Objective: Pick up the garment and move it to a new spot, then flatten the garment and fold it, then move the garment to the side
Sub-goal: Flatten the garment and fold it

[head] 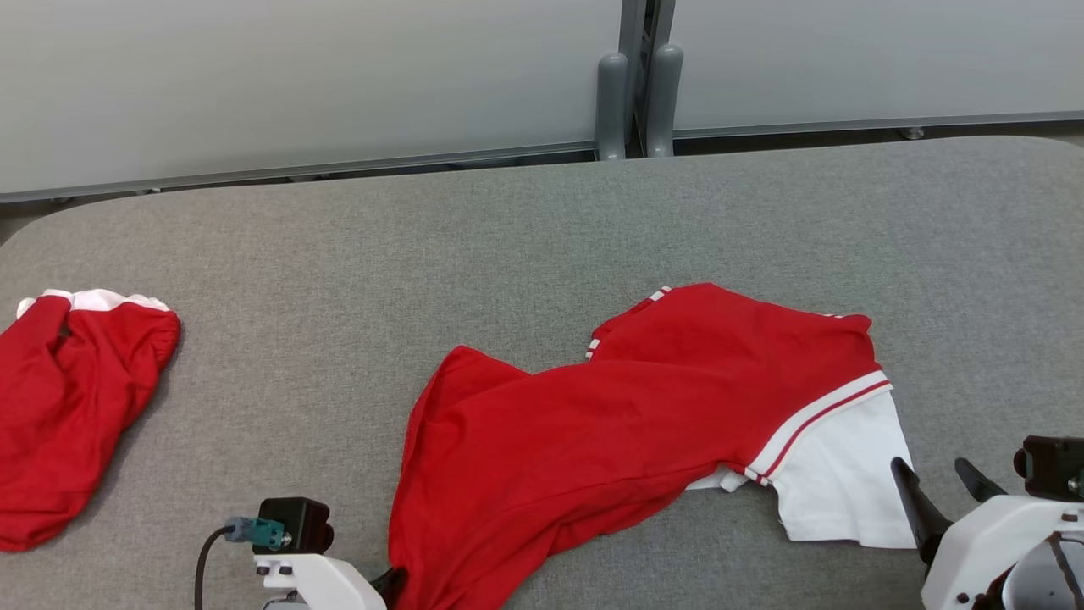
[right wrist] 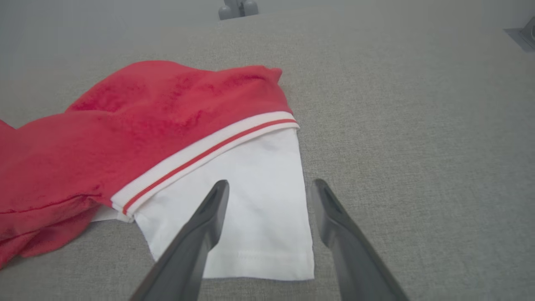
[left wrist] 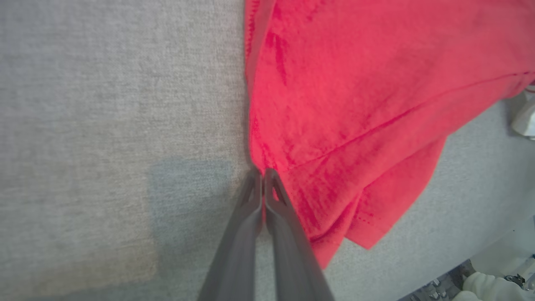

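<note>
1. Your red shirt point(head: 644, 407) lies crumpled on the near right part of the tabletop point(head: 339, 280). Its body is twisted into long diagonal folds. Its white sleeve point(right wrist: 250, 217) is spread fairly flat toward the tabletop's near right corner.
2. Your left claw point(left wrist: 263, 177) is clenched, tips pressed together right at the shirt's red hem point(left wrist: 359, 219), by the tabletop's near edge. The cloth runs up to the tips, but you cannot tell whether any of it is pinched between them.
3. Your right claw point(right wrist: 271, 183) is released, fingers spread wide and holding nothing. It is poised over the white sleeve's outer edge, with one finger above the white cloth and the other above bare tabletop.
4. Judging by how it lies, nothing is finished: the shirt is neither flattened nor folded. Treat this as the grasping stage, with one corner addressed and the sleeve side not yet taken.
5. Ahead of you are securing both holds, lifting and resettling the shirt, smoothing it, folding it and sliding it aside.
6. A second red garment point(head: 68, 407) sits bunched at the tabletop's left edge, well apart from the shirt.
</note>
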Motion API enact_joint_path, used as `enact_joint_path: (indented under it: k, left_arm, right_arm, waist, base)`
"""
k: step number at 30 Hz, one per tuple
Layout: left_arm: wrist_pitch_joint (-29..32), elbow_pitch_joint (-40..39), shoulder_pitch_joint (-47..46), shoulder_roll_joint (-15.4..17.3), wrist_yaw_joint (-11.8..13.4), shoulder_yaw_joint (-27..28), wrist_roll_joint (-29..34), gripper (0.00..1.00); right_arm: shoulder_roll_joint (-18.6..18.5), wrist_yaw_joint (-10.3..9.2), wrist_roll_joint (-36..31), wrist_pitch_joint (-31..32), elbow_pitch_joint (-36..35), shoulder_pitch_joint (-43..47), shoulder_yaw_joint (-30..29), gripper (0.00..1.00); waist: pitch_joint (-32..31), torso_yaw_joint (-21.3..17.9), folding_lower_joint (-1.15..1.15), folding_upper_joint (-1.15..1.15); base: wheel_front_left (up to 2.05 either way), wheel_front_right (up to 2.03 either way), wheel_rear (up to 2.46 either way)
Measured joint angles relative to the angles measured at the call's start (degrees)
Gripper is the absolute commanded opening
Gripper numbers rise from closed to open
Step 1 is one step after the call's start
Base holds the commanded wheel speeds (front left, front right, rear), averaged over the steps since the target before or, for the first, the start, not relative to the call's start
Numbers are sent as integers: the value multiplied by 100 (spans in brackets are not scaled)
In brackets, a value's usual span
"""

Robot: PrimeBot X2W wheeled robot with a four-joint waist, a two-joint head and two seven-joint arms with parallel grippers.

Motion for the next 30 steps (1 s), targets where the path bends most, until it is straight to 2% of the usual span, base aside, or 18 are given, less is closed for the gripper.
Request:
enact_joint_path:
  k: [9,22,23,24,25,26,30]
  left_arm:
    - [-73,4,5,53,-48,-32,8,0]
    - [-193,-38,10,22,-42,30,-49,0]
    - [-193,-38,10,23,-42,29,-53,0]
    - [-194,-35,5,23,-42,25,-53,0]
    - [-194,-34,-3,20,-51,19,-53,0]
    - [-203,-32,-7,16,-57,15,-53,0]
    - [-336,-25,-20,-34,-101,31,-56,0]
  right_arm:
    - [90,0,-537,879,719,-271,-732,100]
    - [79,-3,-265,1073,1251,-284,-477,100]
    - [78,-5,-267,1035,1260,-286,-449,95]
    - [76,-7,-275,1002,1277,-293,-423,49]
    - [73,-7,-274,994,1301,-299,-405,35]
    - [67,-7,-268,976,1329,-316,-379,0]
    - [86,-5,-203,962,1360,-377,-213,0]
  waist:
    - [26,81,0,0]
    - [144,182,0,0]
    - [156,178,0,0]
    - [167,175,0,0]
    - [173,178,0,0]
    - [173,185,0,0]
    - [150,192,0,0]
  base:
    - [0,0,0]
    - [0,0,0]
    - [0,0,0]
    - [0,0,0]
    - [0,0,0]
    - [0,0,0]
    - [0,0,0]
